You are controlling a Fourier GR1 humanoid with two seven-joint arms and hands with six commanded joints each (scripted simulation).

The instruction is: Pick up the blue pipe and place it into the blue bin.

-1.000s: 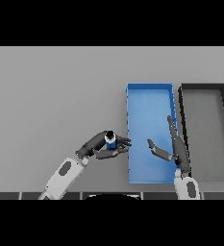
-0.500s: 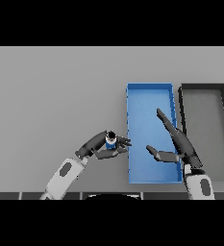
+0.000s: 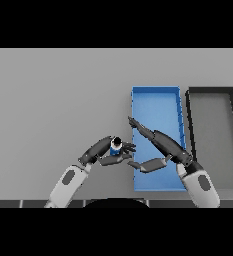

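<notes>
The blue pipe (image 3: pixel 116 147) is being pinched upright by the left hand (image 3: pixel 104 154), fingers and thumb curled round it, just left of the blue bin (image 3: pixel 156 95). The right hand (image 3: pixel 160 148) is being held spread over the bin's near-left part, partly hiding its floor. The pipe's lower part is being hidden by fingers.

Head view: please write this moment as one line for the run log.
left hand: shut on pipe, beside blue bin | right hand: open, over bin | pipe: not yet in bin

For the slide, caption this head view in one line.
Left hand grips the blue pipe beside the blue bin; open right hand reaches toward it.
</notes>
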